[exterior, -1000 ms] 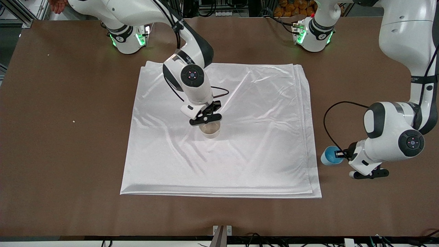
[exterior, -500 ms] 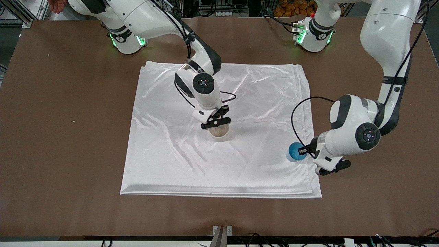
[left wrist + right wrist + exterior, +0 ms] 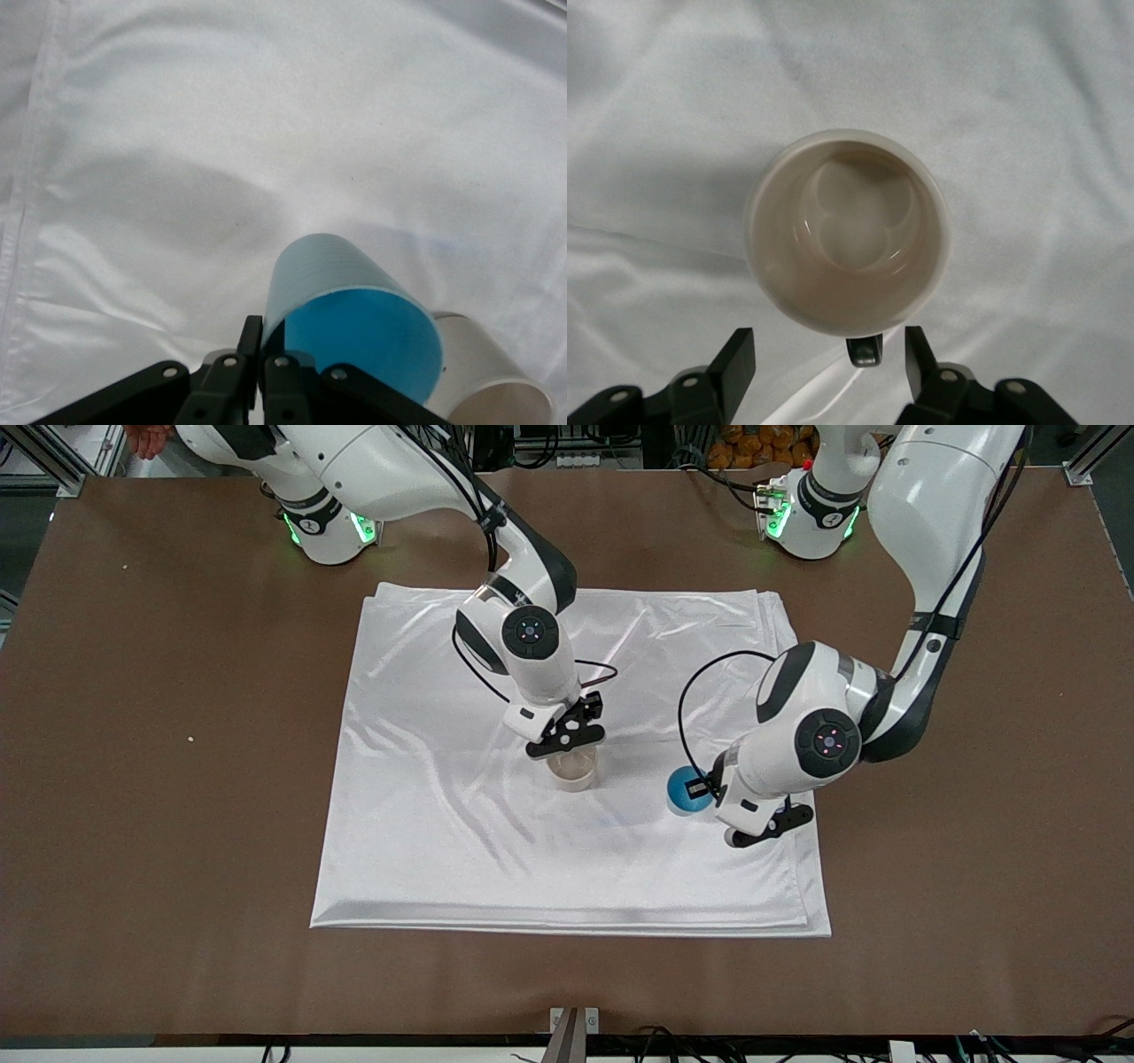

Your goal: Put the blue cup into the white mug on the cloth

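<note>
- Toward the right arm's end from your left gripper (image 3: 706, 788), the white mug (image 3: 571, 768) stands upright on the cloth (image 3: 425, 815).
- Your left gripper pinches the blue cup (image 3: 687, 791)'s rim, tilted, over the cloth.
- Your right gripper (image 3: 829, 367) hangs spread just above the mug, its handle between the fingers.

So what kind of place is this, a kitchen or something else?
Likely a robotics lab, not a kitchen. Two robot arms are mounted on a bare brown table, aluminium framing and cabling edge it, and only a white cloth, a white mug and a blue cup are set out.
</note>
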`<control>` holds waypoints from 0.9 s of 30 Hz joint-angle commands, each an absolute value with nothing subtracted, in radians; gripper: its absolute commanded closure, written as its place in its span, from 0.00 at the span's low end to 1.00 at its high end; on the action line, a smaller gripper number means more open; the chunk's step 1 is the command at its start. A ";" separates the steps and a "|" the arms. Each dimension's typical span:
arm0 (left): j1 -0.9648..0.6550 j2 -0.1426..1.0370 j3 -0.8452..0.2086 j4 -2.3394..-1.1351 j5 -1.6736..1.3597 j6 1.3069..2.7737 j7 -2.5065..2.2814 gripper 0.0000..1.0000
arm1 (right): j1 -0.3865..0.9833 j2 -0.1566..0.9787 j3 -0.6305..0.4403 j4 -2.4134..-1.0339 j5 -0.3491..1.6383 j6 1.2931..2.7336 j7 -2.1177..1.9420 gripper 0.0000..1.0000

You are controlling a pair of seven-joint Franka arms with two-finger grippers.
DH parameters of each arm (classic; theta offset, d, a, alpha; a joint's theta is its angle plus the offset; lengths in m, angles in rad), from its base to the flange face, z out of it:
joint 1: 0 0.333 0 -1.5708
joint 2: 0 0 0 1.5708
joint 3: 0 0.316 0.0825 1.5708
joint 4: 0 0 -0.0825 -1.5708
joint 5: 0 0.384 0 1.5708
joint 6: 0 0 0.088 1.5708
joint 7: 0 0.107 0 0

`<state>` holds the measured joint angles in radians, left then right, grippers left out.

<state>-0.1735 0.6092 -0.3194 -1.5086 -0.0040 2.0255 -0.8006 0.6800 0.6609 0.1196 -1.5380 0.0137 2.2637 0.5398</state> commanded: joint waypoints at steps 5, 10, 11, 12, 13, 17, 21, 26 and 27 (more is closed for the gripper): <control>-0.245 0.592 -0.314 -1.517 -0.006 2.016 -0.933 1.00 | 0.678 0.508 0.107 -1.540 0.000 2.093 0.535 0.00; -0.294 0.594 -0.313 -1.503 -0.006 2.016 -1.003 1.00 | 0.663 0.422 0.104 -1.540 0.000 1.987 0.535 0.00; -0.305 0.594 -0.311 -1.502 -0.006 2.016 -1.020 1.00 | 0.655 0.405 0.104 -1.542 0.000 1.962 0.534 0.00; -0.317 0.594 -0.310 -1.499 -0.006 2.016 -1.038 1.00 | 0.644 0.390 0.104 -1.542 0.000 1.939 0.525 0.00; -0.328 0.594 -0.308 -1.490 -0.006 2.016 -1.057 1.00 | 0.634 0.373 0.104 -1.542 0.000 1.918 0.508 0.00; -0.373 0.598 -0.305 -1.473 0.000 2.016 -1.110 1.00 | 0.585 0.305 0.104 -1.542 0.000 1.820 0.405 0.00; -0.405 0.606 -0.304 -1.444 0.002 2.017 -1.153 1.00 | 0.528 0.243 0.104 -1.540 0.000 1.740 0.394 0.00; -0.431 0.609 -0.304 -1.428 0.000 2.019 -1.170 1.00 | 0.444 0.181 0.094 -1.540 -0.008 1.663 0.384 0.00; -0.434 0.609 -0.304 -1.427 0.000 2.022 -1.172 1.00 | 0.427 0.169 0.092 -1.540 -0.009 1.652 0.371 0.00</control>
